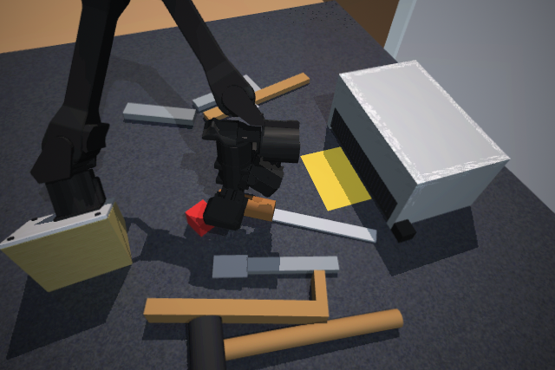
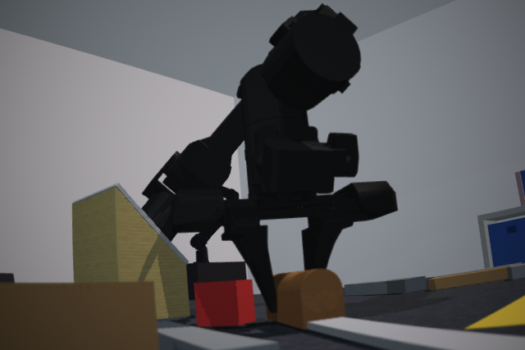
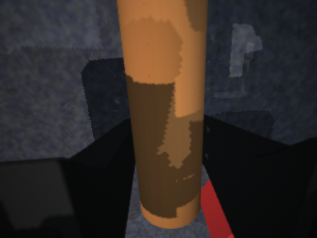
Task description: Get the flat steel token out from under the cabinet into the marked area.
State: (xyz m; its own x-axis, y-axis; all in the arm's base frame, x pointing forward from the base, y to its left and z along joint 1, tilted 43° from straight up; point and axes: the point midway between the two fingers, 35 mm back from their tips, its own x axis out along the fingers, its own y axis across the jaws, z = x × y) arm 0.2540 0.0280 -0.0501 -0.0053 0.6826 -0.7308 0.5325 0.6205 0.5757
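Observation:
The gripper (image 1: 226,211) (image 2: 293,291) (image 3: 168,144) is shut on the orange-brown handle (image 1: 262,208) (image 2: 324,299) (image 3: 160,55) of a flat-bladed tool, low at the table. The tool's long pale blade (image 1: 324,224) (image 2: 407,332) points toward the cabinet's near front corner; its tip is outside the cabinet. The grey cabinet (image 1: 453,196) stands at the right, with dark vent slots (image 1: 362,164) along its bottom front. The yellow marked area (image 1: 323,179) (image 2: 504,315) lies in front of it, partly in shadow, with nothing seen on it. The steel token is not visible in any view.
A red block (image 1: 197,217) (image 2: 222,302) (image 3: 216,213) is close beside the gripper; contact cannot be told. A grey flat tool (image 1: 231,266), an L-shaped wooden bar (image 1: 232,308) and a mallet (image 1: 313,332) lie nearer. A black cube (image 1: 403,230) sits by the cabinet corner. Bars (image 1: 159,113) lie behind.

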